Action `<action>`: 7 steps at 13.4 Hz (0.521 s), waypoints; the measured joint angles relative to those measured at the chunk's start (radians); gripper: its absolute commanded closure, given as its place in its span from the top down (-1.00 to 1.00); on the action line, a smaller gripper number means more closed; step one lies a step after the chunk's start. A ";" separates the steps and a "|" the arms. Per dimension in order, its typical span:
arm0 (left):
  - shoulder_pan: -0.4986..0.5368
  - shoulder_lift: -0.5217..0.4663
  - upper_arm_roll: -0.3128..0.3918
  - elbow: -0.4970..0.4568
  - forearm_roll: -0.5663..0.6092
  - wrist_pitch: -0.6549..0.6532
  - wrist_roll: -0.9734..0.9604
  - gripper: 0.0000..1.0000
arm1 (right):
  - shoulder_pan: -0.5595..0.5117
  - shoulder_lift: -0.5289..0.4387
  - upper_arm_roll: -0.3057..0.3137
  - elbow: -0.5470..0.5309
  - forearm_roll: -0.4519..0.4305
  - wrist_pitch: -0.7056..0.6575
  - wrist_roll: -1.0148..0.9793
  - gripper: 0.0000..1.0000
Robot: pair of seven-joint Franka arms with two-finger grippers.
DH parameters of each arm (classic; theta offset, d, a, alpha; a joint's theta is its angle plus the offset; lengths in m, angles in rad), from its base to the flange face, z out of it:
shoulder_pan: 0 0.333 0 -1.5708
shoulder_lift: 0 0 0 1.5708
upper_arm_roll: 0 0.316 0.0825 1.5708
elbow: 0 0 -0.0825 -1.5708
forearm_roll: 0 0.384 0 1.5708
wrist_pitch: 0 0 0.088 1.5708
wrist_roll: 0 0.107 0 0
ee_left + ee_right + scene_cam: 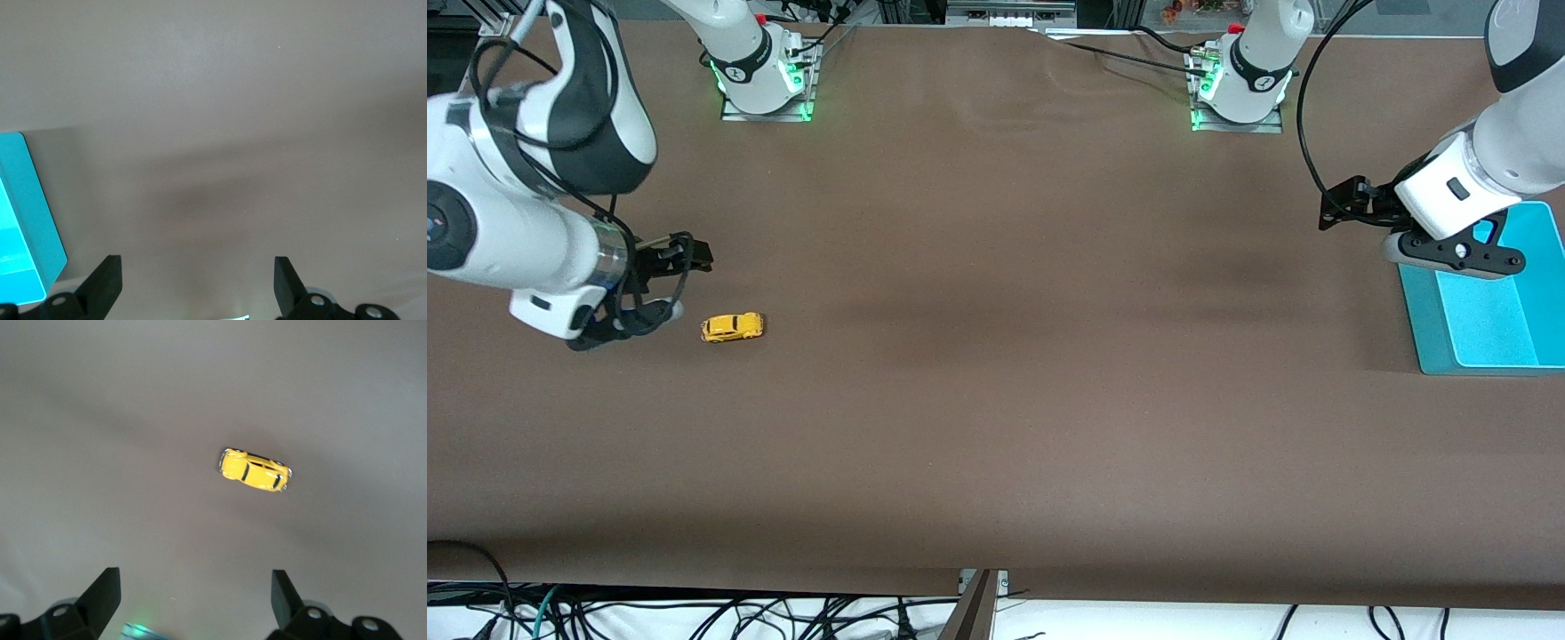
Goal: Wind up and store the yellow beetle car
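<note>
Car [732,327] alone on bare table [996,427] toward right arm's end, right gripper [193,600] wide open, empty – just beside it, left gripper [197,283] wide open, empty – over bin [1494,329] edge.

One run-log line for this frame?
car: on table, untouched | right gripper: open beside car | left gripper: open by bin
</note>
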 measured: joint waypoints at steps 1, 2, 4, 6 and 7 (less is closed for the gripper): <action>0.000 0.000 0.000 0.000 0.000 0.000 0.000 1.00 | 0.000 0.025 -0.002 -0.001 0.000 0.007 -0.089 1.00; 0.000 0.000 0.000 0.000 0.000 0.000 0.000 1.00 | -0.001 0.051 -0.003 -0.004 0.000 0.024 -0.179 1.00; 0.000 0.000 0.000 0.000 0.000 0.000 0.000 1.00 | -0.003 0.090 -0.008 -0.027 0.000 0.098 -0.364 1.00; 0.000 0.000 0.000 0.000 0.000 0.000 0.000 1.00 | -0.018 0.106 -0.013 -0.083 0.000 0.204 -0.538 0.99; 0.000 0.000 0.000 0.000 0.000 0.000 0.000 1.00 | -0.029 0.108 -0.015 -0.123 0.000 0.266 -0.622 0.99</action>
